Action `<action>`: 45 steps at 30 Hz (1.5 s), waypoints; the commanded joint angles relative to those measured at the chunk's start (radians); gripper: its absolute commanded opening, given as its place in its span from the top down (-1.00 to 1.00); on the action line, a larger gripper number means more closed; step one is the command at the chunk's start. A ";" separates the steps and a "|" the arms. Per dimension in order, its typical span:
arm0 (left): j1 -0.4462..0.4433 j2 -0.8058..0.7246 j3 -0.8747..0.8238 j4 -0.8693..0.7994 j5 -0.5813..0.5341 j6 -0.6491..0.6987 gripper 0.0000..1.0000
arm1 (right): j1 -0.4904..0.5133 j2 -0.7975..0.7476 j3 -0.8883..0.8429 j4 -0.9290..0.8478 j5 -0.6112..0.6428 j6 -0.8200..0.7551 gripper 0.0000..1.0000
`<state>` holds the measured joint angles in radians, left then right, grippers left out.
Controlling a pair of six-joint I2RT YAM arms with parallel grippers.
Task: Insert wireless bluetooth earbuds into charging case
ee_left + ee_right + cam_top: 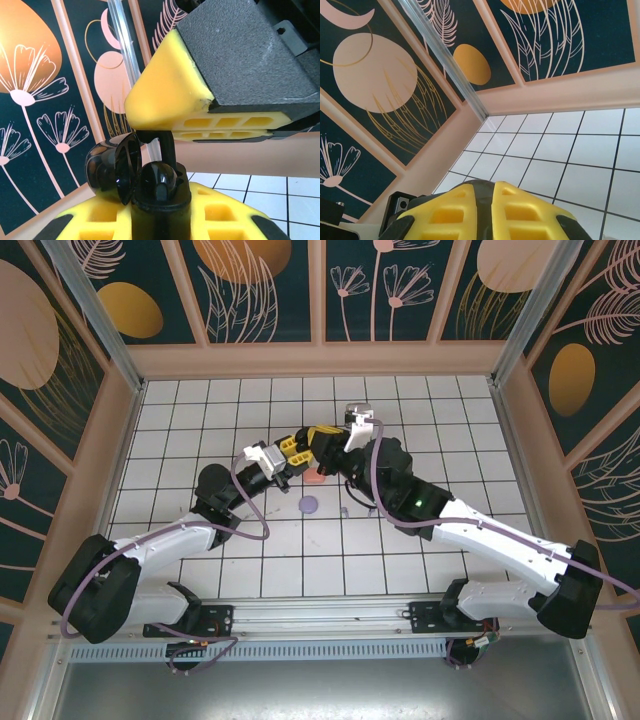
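My left gripper (pixel 161 215) is shut on a black charging case (pixel 160 202), held upright with its lid (pixel 112 167) swung open to the left. A black earbud (pixel 162 177) sits in the mouth of the case. Its stem rises into the yellow fingertips of my right gripper (pixel 162 132), which is shut on it from above. In the top view both grippers meet over the middle of the floor, the left gripper (pixel 291 454) just left of the right gripper (pixel 314 437). The right wrist view has the right gripper (pixel 485 192) pressed together, with the earbud hidden below it.
On the white tiled floor (pixel 420 430) near the grippers lie a salmon-pink piece (pixel 315 478), a round lilac piece (pixel 308 504) and a tiny lilac bit (pixel 343 510). Patterned walls enclose the floor on three sides.
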<state>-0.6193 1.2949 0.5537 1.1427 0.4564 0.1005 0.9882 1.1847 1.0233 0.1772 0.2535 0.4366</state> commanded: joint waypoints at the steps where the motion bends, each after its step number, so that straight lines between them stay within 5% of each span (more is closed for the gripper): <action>1: -0.004 -0.016 0.029 0.057 -0.001 -0.016 1.00 | 0.006 -0.009 -0.007 -0.008 -0.010 0.009 0.77; 28: -0.005 -0.022 0.043 0.035 -0.002 -0.024 1.00 | 0.061 0.120 0.077 -0.178 0.081 -0.005 0.78; 42: -0.004 -0.013 0.037 0.028 0.006 -0.038 1.00 | 0.032 0.042 0.183 -0.122 0.029 0.039 -0.34; 45: -0.004 -0.010 0.035 0.028 0.005 -0.041 1.00 | 0.019 0.027 0.213 -0.123 -0.007 0.045 -0.44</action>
<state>-0.6186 1.2945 0.5617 1.1221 0.4381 0.0746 1.0172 1.2606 1.1801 0.0387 0.2962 0.4759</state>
